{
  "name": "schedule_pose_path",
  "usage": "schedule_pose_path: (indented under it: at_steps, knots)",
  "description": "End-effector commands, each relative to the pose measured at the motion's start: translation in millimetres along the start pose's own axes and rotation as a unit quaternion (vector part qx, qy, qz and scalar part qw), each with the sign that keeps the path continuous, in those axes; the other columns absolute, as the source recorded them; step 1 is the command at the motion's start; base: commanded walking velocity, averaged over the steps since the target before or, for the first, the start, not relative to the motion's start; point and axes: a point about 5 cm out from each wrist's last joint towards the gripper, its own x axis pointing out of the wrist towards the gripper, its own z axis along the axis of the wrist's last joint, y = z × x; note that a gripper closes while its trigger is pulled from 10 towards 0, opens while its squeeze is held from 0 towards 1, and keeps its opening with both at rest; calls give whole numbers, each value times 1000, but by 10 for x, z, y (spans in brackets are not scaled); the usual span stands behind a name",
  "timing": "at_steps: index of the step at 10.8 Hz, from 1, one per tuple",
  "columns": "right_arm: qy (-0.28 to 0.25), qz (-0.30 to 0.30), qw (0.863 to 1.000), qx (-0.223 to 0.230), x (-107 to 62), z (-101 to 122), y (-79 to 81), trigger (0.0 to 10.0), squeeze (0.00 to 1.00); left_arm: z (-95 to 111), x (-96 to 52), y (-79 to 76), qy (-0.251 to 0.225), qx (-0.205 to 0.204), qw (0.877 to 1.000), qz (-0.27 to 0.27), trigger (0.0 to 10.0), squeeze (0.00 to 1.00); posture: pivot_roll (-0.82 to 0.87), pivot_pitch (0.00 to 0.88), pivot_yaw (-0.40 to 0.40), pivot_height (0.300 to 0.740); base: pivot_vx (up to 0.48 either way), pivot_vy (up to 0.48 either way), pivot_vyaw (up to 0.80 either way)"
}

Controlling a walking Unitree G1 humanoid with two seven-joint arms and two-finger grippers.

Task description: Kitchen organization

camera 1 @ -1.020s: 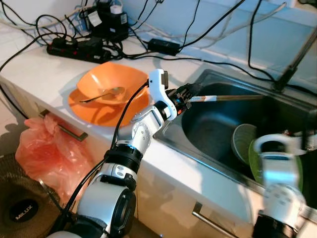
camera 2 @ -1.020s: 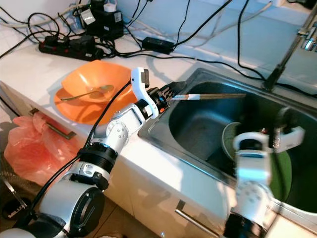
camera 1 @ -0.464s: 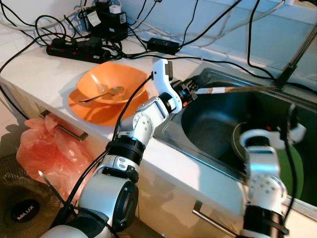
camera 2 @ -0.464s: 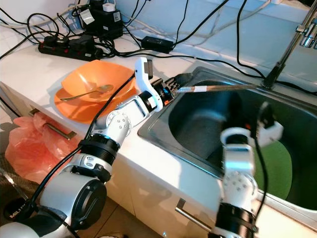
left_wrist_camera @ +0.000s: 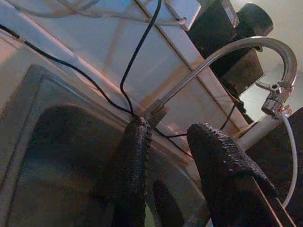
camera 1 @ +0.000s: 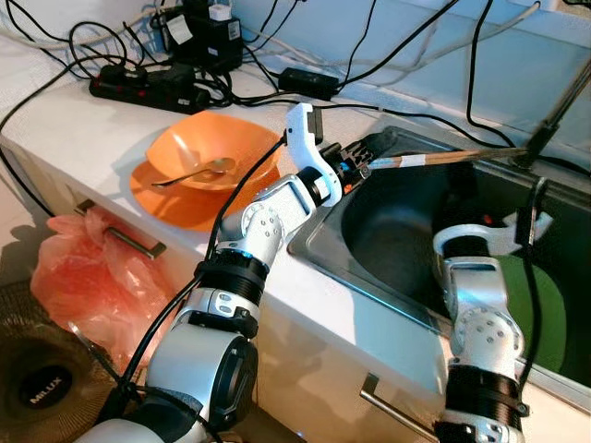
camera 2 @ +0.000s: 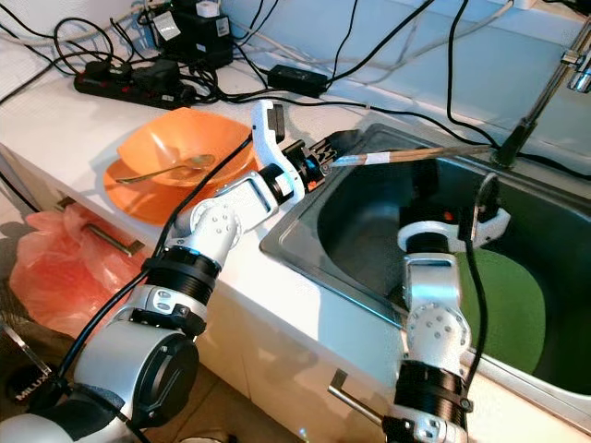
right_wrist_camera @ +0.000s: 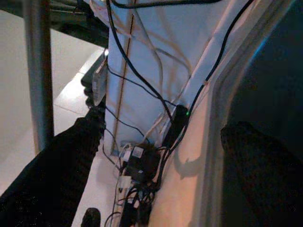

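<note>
My left gripper [camera 1: 358, 168] hovers over the left rim of the steel sink [camera 2: 305, 247], shut on a pair of brown chopsticks [camera 1: 443, 158]. They stick out level across the basin toward the faucet base. A green plate [camera 2: 506, 312] lies in the sink bottom. My right gripper [camera 2: 484, 201] is raised above that plate, pointing roughly level. In the right wrist view its two black fingers [right_wrist_camera: 61, 161] stand wide apart with nothing between them. An orange bowl [camera 1: 211, 148] holding a metal spoon [camera 1: 192, 174] rests on an orange plate [camera 1: 175, 203] on the counter.
A chrome faucet [camera 2: 547, 97] rises at the sink's far right. A black power strip [camera 1: 138, 85], adapters and several cables crowd the counter's back. A pink plastic bag [camera 1: 81, 275] hangs by the drawer handle [camera 1: 125, 242] below the counter edge.
My left gripper has lifted the chopsticks a little, their tips now near the faucet base. My right arm has shifted a little left over the basin, its gripper now pointing roughly level.
</note>
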Motion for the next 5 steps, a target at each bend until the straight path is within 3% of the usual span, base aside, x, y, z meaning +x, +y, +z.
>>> schedule_pose_path:
  at_steps: [1,4,5]
  knots:
    - [6,26,999,25,46,-57,76,10000,0,-473,215,-339,45,-64,996,-47,0,0,115,0,-97,740,0,0,0]
    - [32,77,997,4,60,-60,206,10000,0,-539,172,-311,62,-64,995,-43,0,0,114,0,-104,740,0,0,0]
    - [26,74,997,4,66,-51,190,0,0,-542,170,-318,64,-63,995,-43,0,0,113,0,-106,740,0,0,0]
